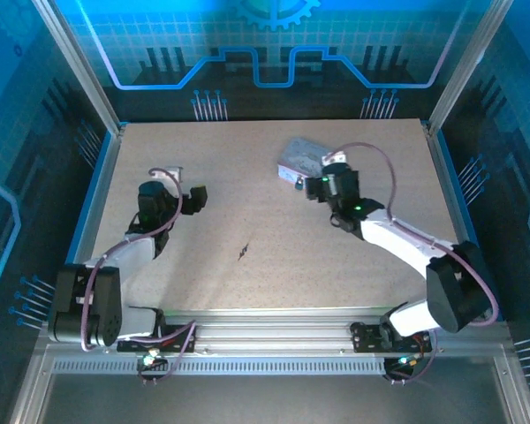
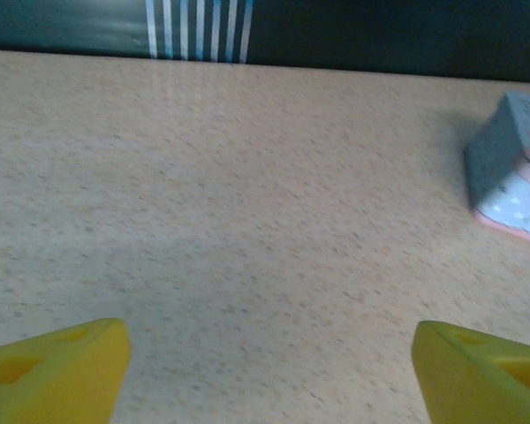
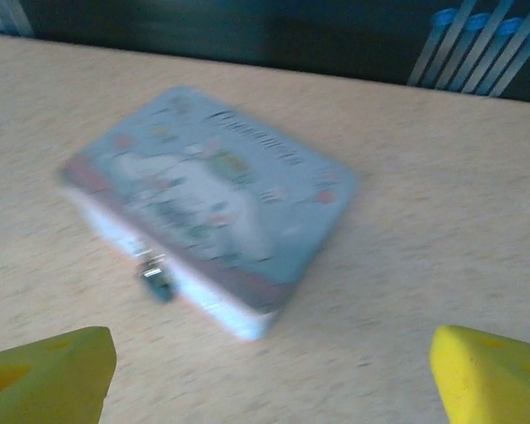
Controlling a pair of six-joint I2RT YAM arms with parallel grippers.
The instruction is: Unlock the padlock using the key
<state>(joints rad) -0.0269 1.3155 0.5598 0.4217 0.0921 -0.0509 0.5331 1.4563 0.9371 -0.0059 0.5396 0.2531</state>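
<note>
Metal key [image 1: 245, 253] untouched at frame centre, padlock [image 3: 156, 281] apparently locked; my left gripper [image 2: 269, 371] and right gripper [image 3: 274, 371] gape empty.

From bases by the rail [image 1: 265, 329], the left arm [image 1: 146, 216] and right arm [image 1: 393, 238] are black-jointed with white links and looping mauve cables, green lights dotting the right one, and the left gripper [image 2: 269, 375] and right gripper [image 3: 272, 375] end in yellow wedge fingers [image 2: 53, 371].

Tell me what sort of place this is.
Probably a robot test cell in a lab. The left arm and right arm are bolted at the near edge of a speckled table, boxed in by aluminium posts and blue printed panels.
</note>
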